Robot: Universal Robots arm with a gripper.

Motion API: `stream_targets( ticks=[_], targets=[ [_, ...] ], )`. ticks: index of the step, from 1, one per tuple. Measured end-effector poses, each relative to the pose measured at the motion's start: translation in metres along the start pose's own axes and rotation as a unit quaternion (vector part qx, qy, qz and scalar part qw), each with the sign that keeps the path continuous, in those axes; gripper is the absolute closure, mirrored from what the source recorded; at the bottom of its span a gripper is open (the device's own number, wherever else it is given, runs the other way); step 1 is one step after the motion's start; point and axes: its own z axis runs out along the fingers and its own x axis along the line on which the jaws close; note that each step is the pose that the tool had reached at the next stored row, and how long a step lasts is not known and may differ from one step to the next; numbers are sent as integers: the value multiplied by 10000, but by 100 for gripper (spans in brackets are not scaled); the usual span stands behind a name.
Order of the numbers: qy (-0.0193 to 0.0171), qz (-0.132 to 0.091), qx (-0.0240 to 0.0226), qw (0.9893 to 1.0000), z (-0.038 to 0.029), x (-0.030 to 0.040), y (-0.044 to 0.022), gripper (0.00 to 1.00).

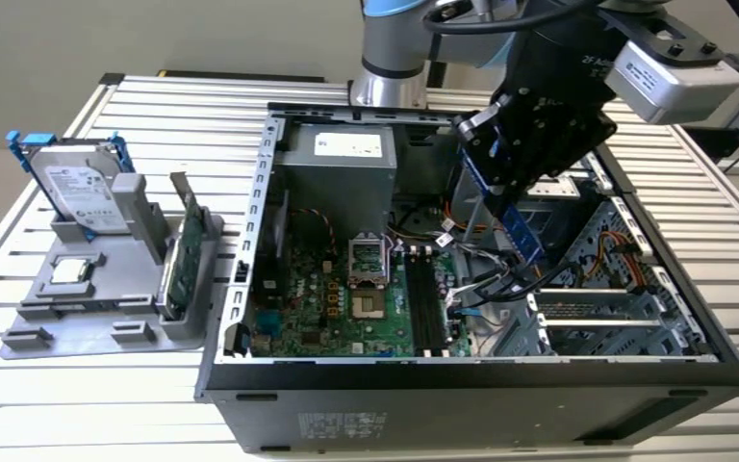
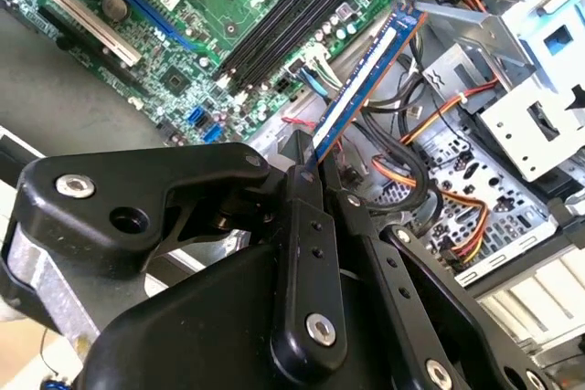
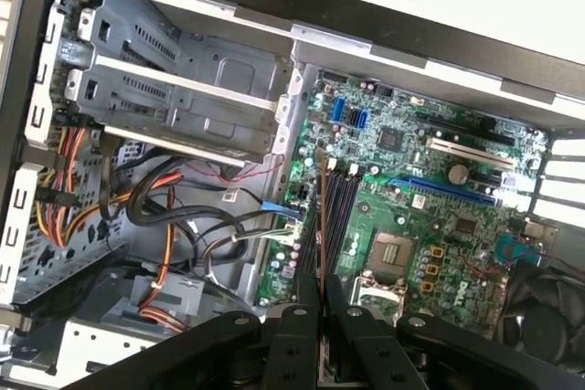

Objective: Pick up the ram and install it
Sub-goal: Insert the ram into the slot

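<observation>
The arm (image 1: 389,48) hangs in from twelve o'clock in the exterior view. Its gripper (image 1: 508,192) angles toward seven o'clock, fingers (image 2: 306,221) clamped on the ram (image 2: 361,80).

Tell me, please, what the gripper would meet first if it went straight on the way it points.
The ram in the gripper leads; it would probably reach the memory slots or cables beside them, though depth is unclear.

Bright, even light — the slatted worktop (image 1: 62,404) glares pale, and the computer case (image 1: 472,409) holds soft shadows inside.
</observation>
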Motion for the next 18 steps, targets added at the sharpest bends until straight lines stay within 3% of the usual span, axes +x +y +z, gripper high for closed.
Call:
stream_targets(
  ticks=[18],
  targets=[
    [1,540,19,9985,0,0,0,100]
  ],
)
